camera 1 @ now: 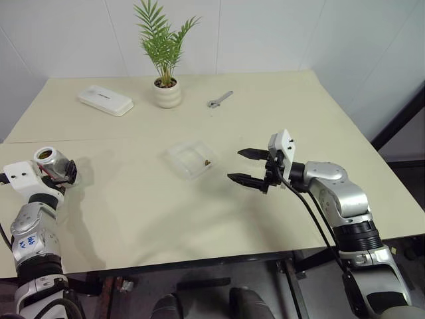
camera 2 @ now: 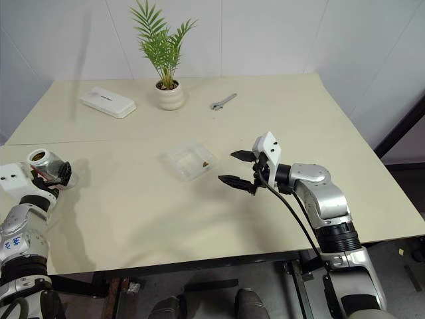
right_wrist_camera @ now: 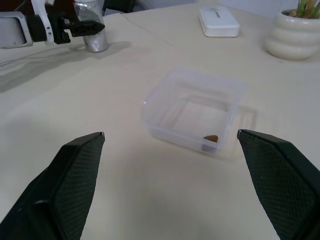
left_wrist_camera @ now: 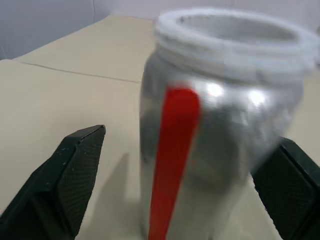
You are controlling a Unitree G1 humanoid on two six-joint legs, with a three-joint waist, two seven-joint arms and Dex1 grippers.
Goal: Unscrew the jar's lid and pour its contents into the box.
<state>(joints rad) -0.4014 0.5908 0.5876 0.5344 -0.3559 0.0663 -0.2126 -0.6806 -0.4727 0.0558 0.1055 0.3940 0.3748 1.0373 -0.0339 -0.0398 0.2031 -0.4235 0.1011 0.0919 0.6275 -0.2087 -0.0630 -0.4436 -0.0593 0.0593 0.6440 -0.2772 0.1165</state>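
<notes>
The jar (camera 1: 50, 159) stands upright near the table's left edge, silvery grey with a red stripe (left_wrist_camera: 172, 160). Its mouth is uncovered, and the lid is out of view. My left gripper (camera 1: 58, 170) is open, one finger on each side of the jar, with a gap at the finger (left_wrist_camera: 75, 165). The clear box (camera 1: 189, 159) lies at the table's middle with a small brown bit (camera 1: 207, 161) inside. My right gripper (camera 1: 244, 166) hovers just right of the box, open and empty, pointing left at it.
At the back of the table are a white pot with a green plant (camera 1: 167, 93), a flat white case (camera 1: 105, 100) to its left and a small wrench (camera 1: 219, 100) to its right. The table's front edge (camera 1: 199, 256) runs below both arms.
</notes>
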